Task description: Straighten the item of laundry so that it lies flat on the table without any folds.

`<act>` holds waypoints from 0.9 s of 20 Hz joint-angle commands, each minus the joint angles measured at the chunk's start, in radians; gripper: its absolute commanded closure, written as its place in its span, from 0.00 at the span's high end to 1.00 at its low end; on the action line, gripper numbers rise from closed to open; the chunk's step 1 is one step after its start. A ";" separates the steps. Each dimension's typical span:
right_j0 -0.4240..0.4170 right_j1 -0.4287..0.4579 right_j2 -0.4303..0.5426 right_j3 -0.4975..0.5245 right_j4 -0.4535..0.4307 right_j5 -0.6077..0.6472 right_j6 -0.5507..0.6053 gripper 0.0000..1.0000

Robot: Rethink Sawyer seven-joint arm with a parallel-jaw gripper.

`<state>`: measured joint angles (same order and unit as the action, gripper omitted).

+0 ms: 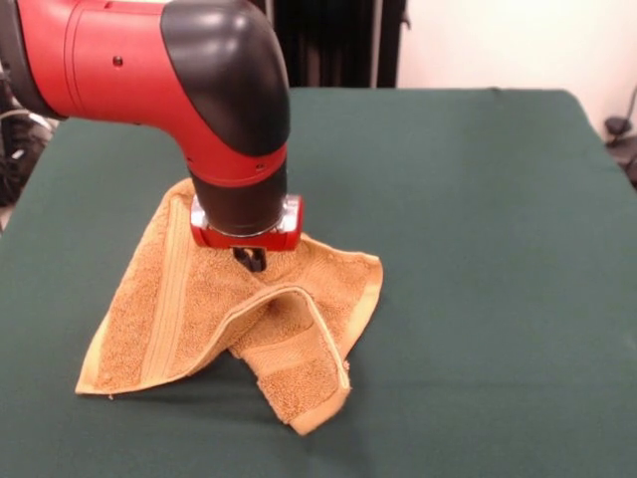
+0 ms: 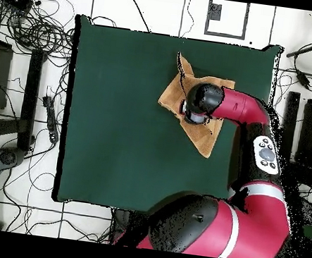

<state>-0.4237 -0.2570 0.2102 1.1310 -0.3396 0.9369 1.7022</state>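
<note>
On the table [image 1: 478, 199], toward one side in the overhead view, the towel [image 1: 179, 309] lies crumpled, and our gripper [image 1: 250, 261] is down in the middle of it. The cloth rises to a peak right at the dark tips, so we judge them to be pinched shut on a fold of towel, though the wrist hides most of them. From the peak one broad panel slopes down to the table with a woven band running along it, another flap doubles over in front, and a corner spreads flat to the side.

We expect the towel to handle as light, soft and limp: it will drape and drag, not hold a shape, and the terry should catch a little on the felt, which helps when we pull it taut. A hold at the centre only tents it. We would sooner take a corner or an edge near the band, and draw outward, low over the table, to open the doubled flap.
</note>
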 commanded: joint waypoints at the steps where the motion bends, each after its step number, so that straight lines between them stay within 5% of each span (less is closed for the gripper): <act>1: -0.055 0.202 0.030 0.065 -0.145 -0.498 0.027 0.00; 18: -0.053 0.189 0.036 0.067 -0.146 -0.463 -0.005 0.00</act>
<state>-0.4317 -0.2693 0.2141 1.1587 -0.3400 0.9033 1.7022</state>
